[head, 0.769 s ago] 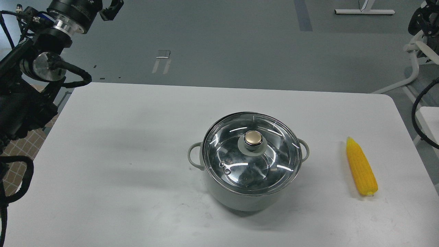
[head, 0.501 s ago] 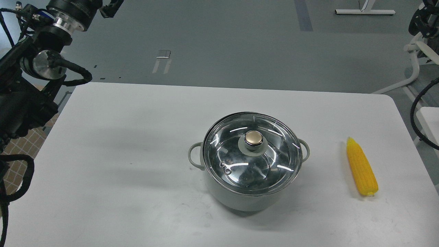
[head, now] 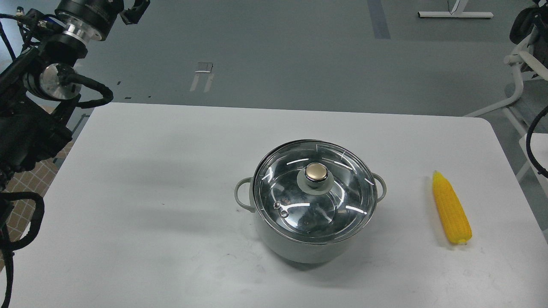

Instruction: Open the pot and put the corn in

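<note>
Pot lidded, mid-table, well apart from left hand.

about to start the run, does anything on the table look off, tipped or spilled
Nothing stands out. The pot sits upright with its glass lid seated squarely on the rim, the corn lies flat to its right, apart from it, and nothing is spilled on the table.

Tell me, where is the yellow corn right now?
In the head view, the corn lies flat on the white table, on the right side. It sits apart from the pot, to the pot's right, with its pointed end facing away from the robot.
</note>
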Motion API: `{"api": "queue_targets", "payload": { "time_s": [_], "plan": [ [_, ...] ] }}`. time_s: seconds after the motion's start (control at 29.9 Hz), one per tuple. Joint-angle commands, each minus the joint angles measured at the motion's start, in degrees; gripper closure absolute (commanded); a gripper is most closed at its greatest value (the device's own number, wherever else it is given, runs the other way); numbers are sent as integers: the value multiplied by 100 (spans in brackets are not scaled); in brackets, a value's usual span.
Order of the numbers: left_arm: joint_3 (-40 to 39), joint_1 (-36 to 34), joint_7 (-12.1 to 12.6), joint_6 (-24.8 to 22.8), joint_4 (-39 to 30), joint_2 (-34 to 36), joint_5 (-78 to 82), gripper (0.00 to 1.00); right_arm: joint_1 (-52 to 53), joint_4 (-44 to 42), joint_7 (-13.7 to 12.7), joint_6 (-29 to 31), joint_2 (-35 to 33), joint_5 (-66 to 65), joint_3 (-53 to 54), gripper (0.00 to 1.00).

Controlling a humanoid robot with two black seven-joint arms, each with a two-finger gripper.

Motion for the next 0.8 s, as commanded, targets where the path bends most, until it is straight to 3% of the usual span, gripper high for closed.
{"api": "queue_targets", "payload": {
  "time_s": [0.0, 0.27, 0.33, 0.53, 0.77],
  "plan": [
    [26, 2, -1, 0, -139, 3, 12, 2, 6, 4, 3, 5, 11, 1, -1, 0],
    [96, 212, 17, 0, -1807, 679, 889, 6, -2, 13, 30, 5, -32, 1, 8, 0],
    [96, 265, 17, 0, -2719, 1021, 1975, 9, -2, 13, 47, 5, 11, 1, 8, 0],
    [79, 607, -1, 207, -4521, 1610, 5024, 13, -38, 22, 65, 5, 38, 1, 8, 0],
    [88, 670, -10, 234, -5342, 1647, 7744, 13, -64, 83, 65, 5, -24, 1, 43, 0]
  ]
}}
